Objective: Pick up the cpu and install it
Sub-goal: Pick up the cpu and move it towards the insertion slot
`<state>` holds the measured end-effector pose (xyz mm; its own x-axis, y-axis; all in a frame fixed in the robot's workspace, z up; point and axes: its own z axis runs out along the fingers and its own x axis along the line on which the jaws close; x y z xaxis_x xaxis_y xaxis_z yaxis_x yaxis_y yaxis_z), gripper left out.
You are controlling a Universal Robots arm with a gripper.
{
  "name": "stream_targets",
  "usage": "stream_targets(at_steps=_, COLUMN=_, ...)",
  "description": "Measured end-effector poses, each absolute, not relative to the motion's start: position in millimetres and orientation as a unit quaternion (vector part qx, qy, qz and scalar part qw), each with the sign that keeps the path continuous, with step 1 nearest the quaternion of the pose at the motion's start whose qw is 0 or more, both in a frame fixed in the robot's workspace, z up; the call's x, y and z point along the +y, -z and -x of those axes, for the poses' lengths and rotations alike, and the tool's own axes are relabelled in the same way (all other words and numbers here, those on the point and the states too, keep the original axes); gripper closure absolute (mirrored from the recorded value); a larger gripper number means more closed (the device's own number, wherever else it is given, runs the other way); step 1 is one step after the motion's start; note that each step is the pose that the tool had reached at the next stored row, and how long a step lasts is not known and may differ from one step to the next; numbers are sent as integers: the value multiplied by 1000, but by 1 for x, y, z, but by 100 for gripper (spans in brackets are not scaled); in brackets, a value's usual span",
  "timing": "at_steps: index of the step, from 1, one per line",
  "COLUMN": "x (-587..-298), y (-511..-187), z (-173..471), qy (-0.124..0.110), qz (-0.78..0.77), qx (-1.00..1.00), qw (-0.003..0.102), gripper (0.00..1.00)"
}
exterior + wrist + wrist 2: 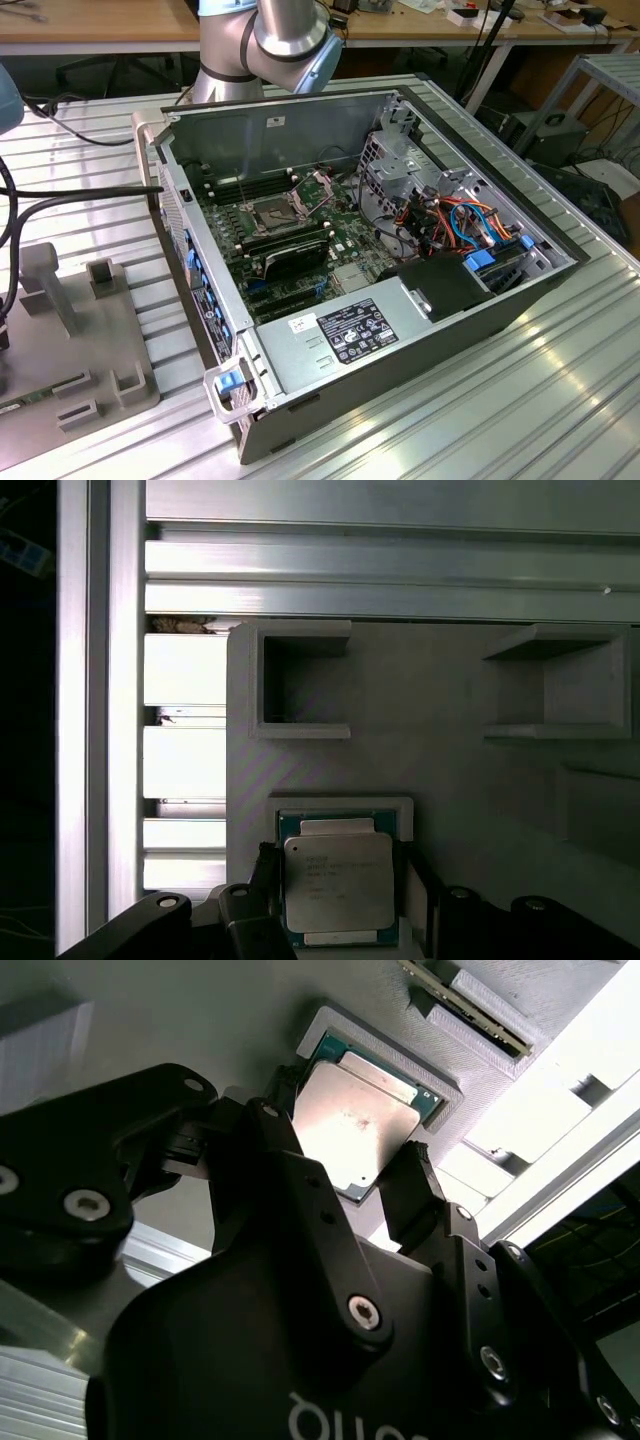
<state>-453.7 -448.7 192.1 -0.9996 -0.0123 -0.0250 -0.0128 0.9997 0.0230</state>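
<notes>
Ribbed aluminium tabletop (400, 570) carries a grey fixture plate (470, 800), and on it the cpu (337, 885) lies flat, silver lid up, seated in a shallow square nest (345, 805) near the plate's edge. Your gripper (340, 875) hangs right over the chip, jaws parted to about the chip's width, one black finger (418, 890) on each side. A thin strip of nest shows between that finger and the chip's green edge, and the gripper has lifted nothing. In the second wrist view the cpu (360, 1125) catches a bright glare between the fingers (415, 1180) of the gripper (350, 1125); you cannot tell whether the pads touch its edges. Two square pockets (305, 675) stand on the plate beyond the nest. In the exterior view the fixture plate (80, 340) sits just beside the opened computer case (400, 350), on the exterior view's left. Inside the case the motherboard (290, 240) lies flat with its dark square socket (270, 212) facing up, and the arm (270, 40) rises behind the case.
</notes>
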Motion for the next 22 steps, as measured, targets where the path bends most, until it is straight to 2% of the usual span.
stream_targets(at_steps=5, x=-449, y=-192, z=454, qy=-12, qz=6, qx=1000, qw=12, gripper=40)
stream_targets(at_steps=7, x=-449, y=-192, z=454, qy=-12, qz=6, qx=1000, qw=12, gripper=45)
stream_targets(at_steps=16, x=-449, y=-192, z=454, qy=-12, qz=6, qx=1000, qw=12, gripper=45)
stream_targets(at_steps=17, x=-449, y=-196, z=454, qy=-12, qz=6, qx=1000, qw=12, gripper=45)
stream_targets(at_steps=19, x=-449, y=-227, z=454, qy=-12, qz=6, qx=1000, qw=12, gripper=45)
stream_targets(at_steps=22, x=-449, y=-238, z=454, qy=-12, qz=6, qx=1000, qw=12, gripper=45)
